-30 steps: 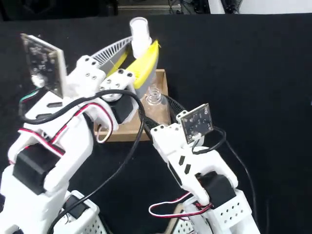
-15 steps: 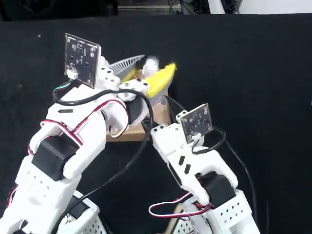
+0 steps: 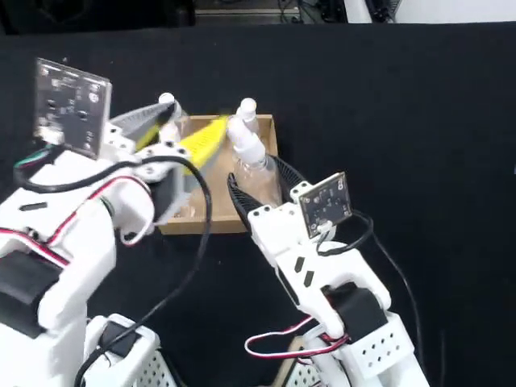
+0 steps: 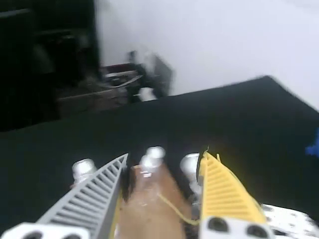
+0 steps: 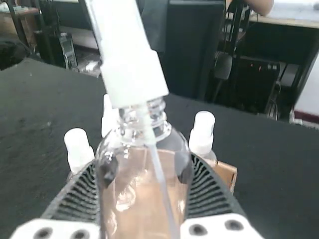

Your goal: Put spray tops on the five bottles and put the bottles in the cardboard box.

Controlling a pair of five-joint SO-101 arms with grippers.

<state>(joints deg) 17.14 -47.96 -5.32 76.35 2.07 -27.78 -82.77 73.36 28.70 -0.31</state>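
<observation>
Left gripper [image 4: 164, 158] has swung aside, jaws spread and empty; the spray top [image 5: 130, 64] sits crooked in the bottle [image 5: 142, 189] that the right gripper [image 5: 144, 165] pinches in its jaws at the cardboard box [image 3: 210, 222]. Seating it wants a straight, centred push.

Bottle [image 5: 137, 201]: upright between the jaws of the right pincer [image 5: 144, 167], touching both.
Spray top [image 5: 127, 55]: on that bottle's neck, tilted.
Box [image 3: 268, 122]: under the right pincer's tips, stretching off to its left.
Other bottles [image 5: 203, 130]: just beyond the right pincer, one either side of the held bottle, one behind it.
Left pincer [image 3: 195, 119]: left of the right pincer, above the box, near the held bottle but apart from it.
</observation>
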